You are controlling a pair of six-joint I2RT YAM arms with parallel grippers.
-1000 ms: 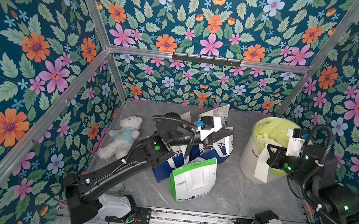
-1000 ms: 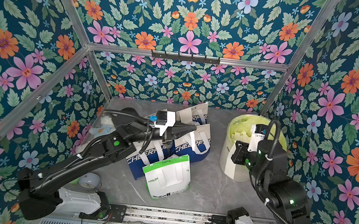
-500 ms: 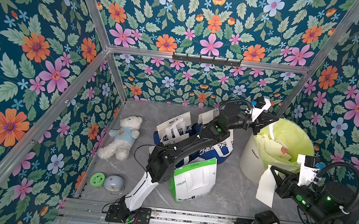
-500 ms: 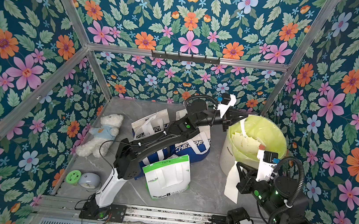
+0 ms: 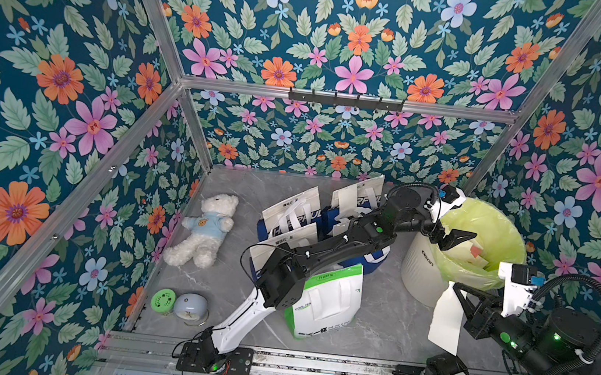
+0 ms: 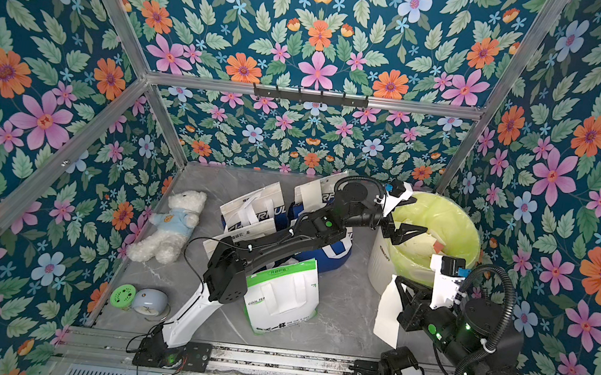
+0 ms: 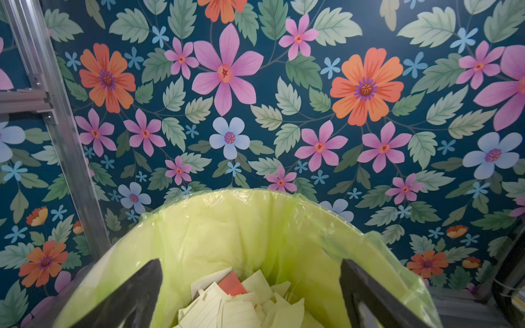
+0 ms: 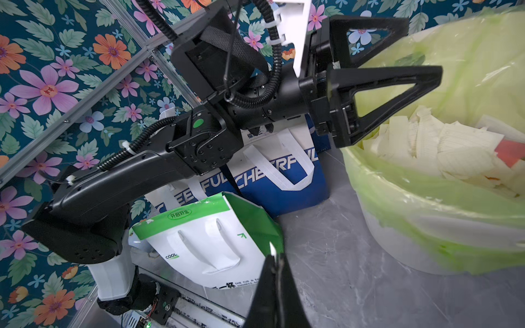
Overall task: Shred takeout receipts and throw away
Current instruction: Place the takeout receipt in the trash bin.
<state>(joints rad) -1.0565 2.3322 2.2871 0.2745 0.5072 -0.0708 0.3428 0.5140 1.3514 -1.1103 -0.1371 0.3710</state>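
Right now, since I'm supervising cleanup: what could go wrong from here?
The receipt piece in the right tool hangs outside the bin, beside its wall; released there, it would likely land on the table. The left arm reaches over the bags; withdrawing low could tip them.

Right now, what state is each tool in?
Left tool: open, empty, over the bin.
Right tool: shut on a white receipt sheet.

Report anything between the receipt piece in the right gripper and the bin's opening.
The near wall and rim of the bin: the receipt piece hangs outside them. The open left gripper also hovers over part of the opening.
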